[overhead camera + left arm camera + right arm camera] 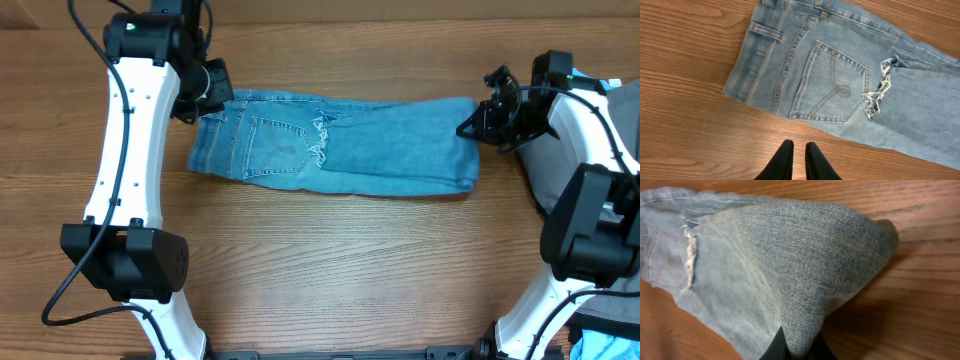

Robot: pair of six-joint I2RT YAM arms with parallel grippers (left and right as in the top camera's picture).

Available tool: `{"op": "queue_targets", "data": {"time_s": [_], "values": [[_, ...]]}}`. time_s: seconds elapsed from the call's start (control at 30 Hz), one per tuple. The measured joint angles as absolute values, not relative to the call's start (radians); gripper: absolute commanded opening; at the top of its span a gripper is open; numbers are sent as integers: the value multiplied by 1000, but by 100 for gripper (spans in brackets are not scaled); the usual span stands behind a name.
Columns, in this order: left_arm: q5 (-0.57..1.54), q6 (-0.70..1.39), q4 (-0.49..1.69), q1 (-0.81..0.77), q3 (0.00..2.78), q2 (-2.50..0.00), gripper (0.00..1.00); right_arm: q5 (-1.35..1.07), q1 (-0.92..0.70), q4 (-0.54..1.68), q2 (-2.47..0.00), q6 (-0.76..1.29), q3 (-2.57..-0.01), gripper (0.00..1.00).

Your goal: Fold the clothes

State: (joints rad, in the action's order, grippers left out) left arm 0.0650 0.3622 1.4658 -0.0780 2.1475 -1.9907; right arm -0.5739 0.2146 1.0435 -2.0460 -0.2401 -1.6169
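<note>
The light-blue jeans (340, 145) lie folded along the wooden table (330, 260) (back pocket (832, 82) facing up); the right gripper (799, 350) pinches their folded end, drawn into a peak; the left gripper (799, 155), narrowly parted and empty, hovers over bare wood near the waistband (747, 65).

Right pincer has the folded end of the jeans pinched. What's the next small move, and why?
Probably carry the right pincer toward the waistband, laying its fold over: the jeans lie doubled, frayed hems by the back pocket, and the left pincer holds nothing.
</note>
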Motion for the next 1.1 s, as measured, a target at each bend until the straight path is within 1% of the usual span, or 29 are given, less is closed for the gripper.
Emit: {"op": "queue_targets", "data": {"time_s": [0.13, 0.17, 0.2, 0.27, 0.3, 0.33, 0.43, 0.63, 0.8, 0.93, 1.1], "values": [[91, 344, 1465, -31, 2148, -1991, 13, -561, 212, 1189, -2037, -259, -1773, 4], [96, 337, 1462, -23, 2148, -1991, 13, -557, 210, 1191, -2036, -261, -1781, 4], [105, 332, 1458, -18, 2148, -1991, 12, -548, 200, 1240, -2032, -262, -1858, 4], [141, 317, 1447, -12, 2148, -1991, 7, -512, 177, 1284, -2028, -263, -1944, 4], [175, 310, 1438, -10, 2148, -1991, 4, -492, 160, 1297, -2026, -263, -1978, 4], [249, 294, 1407, -9, 2148, -1991, 4, -468, 134, 1314, -2022, -263, -2015, 4], [382, 276, 1336, -20, 2147, -1991, 4, -396, 53, 1328, -2009, -259, -2057, 4], [548, 270, 1150, -136, 2115, -2002, 4, -302, -54, 1321, -2006, -209, -2062, 4], [687, 274, 1018, -237, 2043, -2101, 4, -279, -59, 1335, -2006, -163, -2063, 4], [794, 288, 916, -301, 2014, -2267, 4, -271, -58, 1395, -2006, -134, -2099, 4], [835, 341, 837, -340, 2004, -2355, 4, -257, -58, 1418, -2006, -87, -2160, 4]]}}
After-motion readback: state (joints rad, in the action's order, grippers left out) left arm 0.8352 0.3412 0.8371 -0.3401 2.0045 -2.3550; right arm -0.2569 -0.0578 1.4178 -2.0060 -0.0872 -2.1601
